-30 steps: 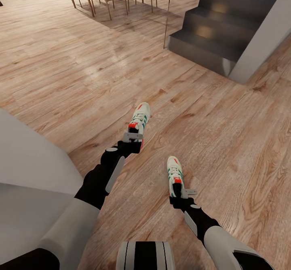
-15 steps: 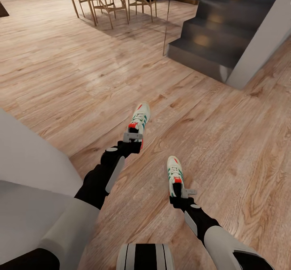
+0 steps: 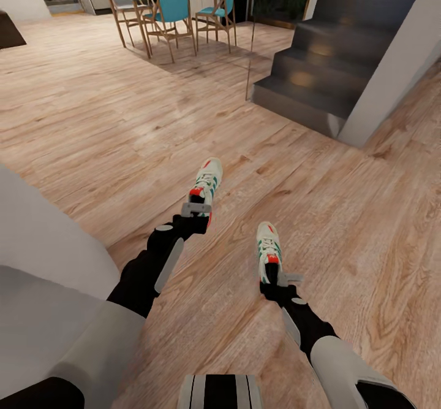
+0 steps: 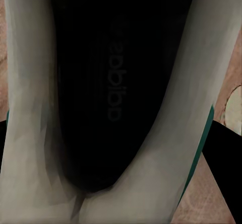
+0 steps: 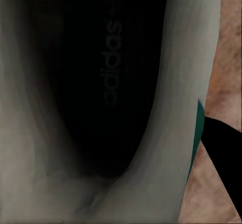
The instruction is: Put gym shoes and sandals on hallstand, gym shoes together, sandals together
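Wood-plank corridor floor (image 3: 343, 213) lies beneath both arms, with left gripper (image 3: 197, 208) and right gripper (image 3: 277, 277) each clamped on the heel of a gym shoe (image 3: 206, 182) (image 3: 268, 249), so transport is judged underway, next requiring travel to the hallstand.

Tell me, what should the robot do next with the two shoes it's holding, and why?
Probably keep turning to find the rack. The left gripper and right gripper each hold a shoe above the floor, and ahead are stairs and chairs.
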`<state>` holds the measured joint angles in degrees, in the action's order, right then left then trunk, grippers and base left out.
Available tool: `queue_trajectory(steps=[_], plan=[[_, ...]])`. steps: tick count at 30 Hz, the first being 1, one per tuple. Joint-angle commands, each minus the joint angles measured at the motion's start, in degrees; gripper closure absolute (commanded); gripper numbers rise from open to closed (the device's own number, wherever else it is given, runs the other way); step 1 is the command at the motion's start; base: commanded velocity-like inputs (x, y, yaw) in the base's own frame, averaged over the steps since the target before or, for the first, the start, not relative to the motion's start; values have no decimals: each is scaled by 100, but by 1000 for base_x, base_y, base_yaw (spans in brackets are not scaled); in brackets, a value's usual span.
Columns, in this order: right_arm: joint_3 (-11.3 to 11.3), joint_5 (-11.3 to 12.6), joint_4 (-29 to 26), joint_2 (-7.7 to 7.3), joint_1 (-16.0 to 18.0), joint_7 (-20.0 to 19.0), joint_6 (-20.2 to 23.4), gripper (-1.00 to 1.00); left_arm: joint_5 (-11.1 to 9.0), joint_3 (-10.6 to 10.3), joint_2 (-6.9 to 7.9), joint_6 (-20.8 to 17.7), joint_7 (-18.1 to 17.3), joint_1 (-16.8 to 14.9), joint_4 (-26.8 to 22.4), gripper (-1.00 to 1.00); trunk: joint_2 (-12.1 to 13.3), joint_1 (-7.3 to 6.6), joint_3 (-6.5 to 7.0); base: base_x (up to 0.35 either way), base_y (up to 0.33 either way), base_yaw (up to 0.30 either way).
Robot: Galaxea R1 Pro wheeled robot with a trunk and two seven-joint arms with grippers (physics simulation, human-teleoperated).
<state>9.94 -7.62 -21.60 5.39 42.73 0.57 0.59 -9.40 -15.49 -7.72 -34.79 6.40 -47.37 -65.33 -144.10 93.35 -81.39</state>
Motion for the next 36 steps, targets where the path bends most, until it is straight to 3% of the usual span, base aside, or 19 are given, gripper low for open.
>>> queue_trajectory(steps=[1,5,9,13,14,18,25,36], plan=[[34,-53,-312,4,-2,5,21,100,-66,-12,7,-22,45,1,-6,100,1,-3,18,0,0,0],[43,-42,-1477,-2,-2,4,207,100,-74,-22,15,86,44,10,-6,100,6,-13,107,0,0,0],[30,-38,-2647,-3,-2,4,920,100,-85,-36,-2,133,42,18,-6,100,11,-23,196,0,0,0],[11,-40,-3216,-3,-2,11,1158,100,-92,-48,-15,139,38,53,-6,100,17,-34,284,0,0,0],[3,-43,-3365,-3,-2,12,1572,100,-96,-50,-19,144,37,128,-6,100,18,-36,306,0,0,0],[15,-44,-3685,-3,-2,5,2128,100,-99,-54,-27,362,29,441,2,100,23,-47,395,0,0,0],[17,-38,-3712,-3,-2,4,2146,100,-95,-51,-27,401,21,622,118,100,33,-65,550,0,0,-72],[15,-22,-3707,-3,-2,4,2147,100,-97,-51,-25,409,19,658,283,100,47,-93,794,0,0,-281]])
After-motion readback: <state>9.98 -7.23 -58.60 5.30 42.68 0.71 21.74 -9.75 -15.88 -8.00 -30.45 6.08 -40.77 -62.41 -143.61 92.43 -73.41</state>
